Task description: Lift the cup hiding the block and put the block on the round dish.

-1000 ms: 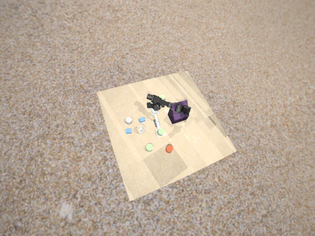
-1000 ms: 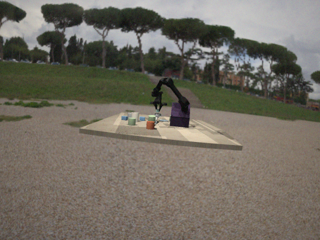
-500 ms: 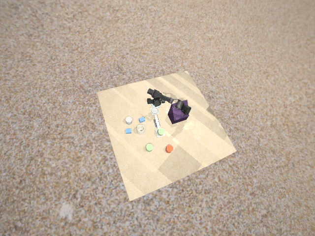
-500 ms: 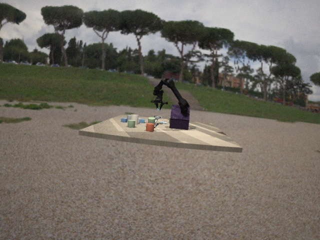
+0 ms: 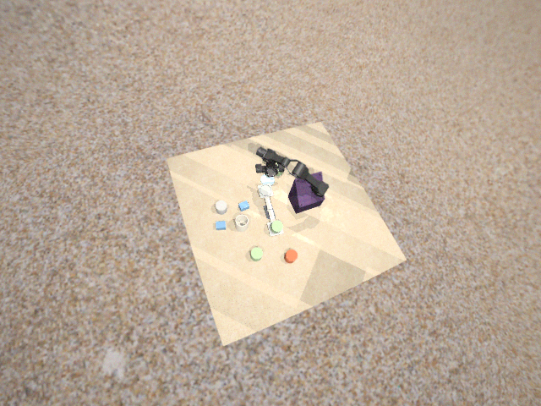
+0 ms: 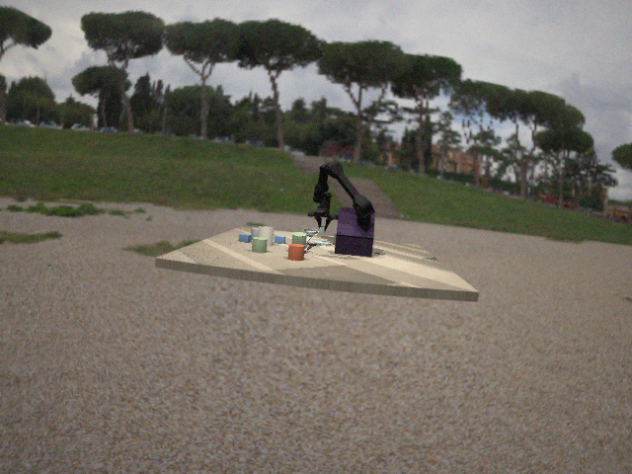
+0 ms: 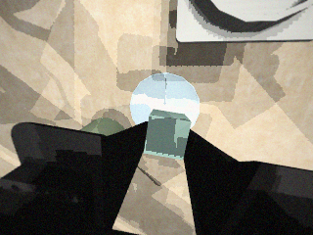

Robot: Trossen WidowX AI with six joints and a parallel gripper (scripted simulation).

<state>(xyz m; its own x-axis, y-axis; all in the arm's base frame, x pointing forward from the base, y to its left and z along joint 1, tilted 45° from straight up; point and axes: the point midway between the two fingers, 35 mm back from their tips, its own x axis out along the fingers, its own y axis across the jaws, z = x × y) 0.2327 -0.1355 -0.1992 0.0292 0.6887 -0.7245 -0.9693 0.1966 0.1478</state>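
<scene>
My gripper [image 5: 271, 173] [image 6: 322, 227] [image 7: 166, 129] is shut on a grey-green block [image 7: 167, 136] and holds it in the air. In the wrist view the block overlaps the near part of the round light-blue dish [image 5: 267, 179] [image 7: 164, 88]; its exact height above the dish is hard to tell. One green cup [image 5: 276, 226] [image 6: 298, 237] stands on the far end of the white balance [image 5: 269, 207] [image 7: 191, 35] from the dish. The balance's end beside the dish [image 5: 265, 190] bears no cup. Another green cup [image 5: 280, 173] [image 7: 105, 126] stands near the dish, partly hidden by the arm and fingers.
A purple box [image 5: 305, 196] [image 6: 354, 245] stands under the arm's base. Two blue blocks [image 5: 243, 205] [image 5: 221, 225], a grey cylinder [image 5: 221, 206], a beige cup [image 5: 241, 222], a green cylinder [image 5: 256, 253] [image 6: 259, 245] and an orange-red cylinder [image 5: 291, 255] [image 6: 295, 252] stand around the balance.
</scene>
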